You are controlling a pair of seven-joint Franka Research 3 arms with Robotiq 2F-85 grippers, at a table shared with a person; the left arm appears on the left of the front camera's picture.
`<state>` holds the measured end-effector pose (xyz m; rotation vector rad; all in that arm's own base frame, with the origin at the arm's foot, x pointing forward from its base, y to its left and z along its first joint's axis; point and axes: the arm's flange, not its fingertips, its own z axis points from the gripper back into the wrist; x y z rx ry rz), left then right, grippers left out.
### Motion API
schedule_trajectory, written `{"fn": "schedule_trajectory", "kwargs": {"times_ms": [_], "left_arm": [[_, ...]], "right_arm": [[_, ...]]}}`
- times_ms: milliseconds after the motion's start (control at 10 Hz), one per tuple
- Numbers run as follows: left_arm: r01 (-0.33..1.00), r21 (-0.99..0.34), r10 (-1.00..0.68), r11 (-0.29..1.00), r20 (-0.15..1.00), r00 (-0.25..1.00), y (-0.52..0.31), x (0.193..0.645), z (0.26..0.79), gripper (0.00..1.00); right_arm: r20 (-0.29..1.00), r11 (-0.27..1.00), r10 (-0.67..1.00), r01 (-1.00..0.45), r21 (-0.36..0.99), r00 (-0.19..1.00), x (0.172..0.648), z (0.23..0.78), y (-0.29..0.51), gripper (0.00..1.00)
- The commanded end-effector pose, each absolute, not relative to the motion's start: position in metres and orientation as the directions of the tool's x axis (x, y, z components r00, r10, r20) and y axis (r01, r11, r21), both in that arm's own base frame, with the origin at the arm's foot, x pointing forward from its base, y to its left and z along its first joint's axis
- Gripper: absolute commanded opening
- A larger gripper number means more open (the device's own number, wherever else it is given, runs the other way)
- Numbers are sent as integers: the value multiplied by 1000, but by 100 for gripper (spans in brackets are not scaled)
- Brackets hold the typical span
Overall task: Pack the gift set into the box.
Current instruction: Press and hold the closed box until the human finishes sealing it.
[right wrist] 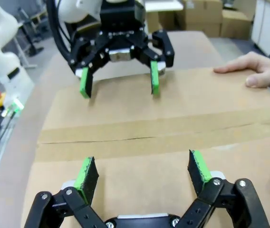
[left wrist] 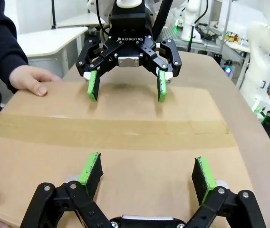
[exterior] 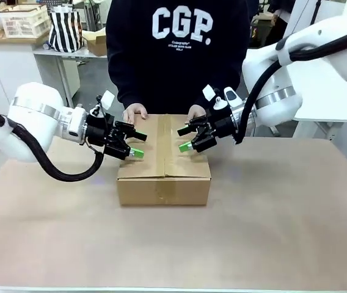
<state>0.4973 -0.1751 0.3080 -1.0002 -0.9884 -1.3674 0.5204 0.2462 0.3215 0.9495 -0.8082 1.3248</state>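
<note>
The box is a plain brown carton in the middle of the table, its top flaps down and meeting along a centre seam. No gift set shows anywhere. My left gripper is open over the left half of the box top, its green pads close above the cardboard. My right gripper is open over the right half, facing the left one. Each wrist view shows the other gripper across the seam: the right gripper and the left gripper. Both of the person's hands rest on the box's far edge.
The person in a dark sweatshirt stands right behind the box. The brown table top stretches wide around the carton. Behind, a side table carries a white basket and a striped bag.
</note>
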Motion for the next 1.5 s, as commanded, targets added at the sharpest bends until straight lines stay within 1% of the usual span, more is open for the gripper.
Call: {"fn": "schedule_trajectory", "kwargs": {"times_ms": [0, 300, 400, 700, 1000, 1400], "left_arm": [[999, 18, -308, -41, 951, -30, -181, 504, 300, 100], [1000, 6, -334, -24, 942, -14, -180, 506, 291, 100], [1000, 10, -349, -14, 937, -14, -180, 507, 290, 100], [999, 27, -404, 21, 915, -16, -173, 509, 289, 100], [999, 22, -372, 31, 928, -8, -161, 508, 290, 100], [999, 16, -385, -47, 923, -32, -159, 503, 285, 100]], "right_arm": [[927, -4, 370, -997, 76, 69, 522, 304, 255, 100], [937, -28, 333, -993, 116, 100, 520, 300, 224, 100], [929, -11, 355, -993, 115, 104, 522, 295, 218, 100], [928, -45, 364, -994, 95, 72, 521, 284, 215, 100], [921, -70, 389, -996, 57, 25, 520, 281, 222, 100], [913, -42, 406, -997, 60, 38, 522, 279, 222, 100]]}}
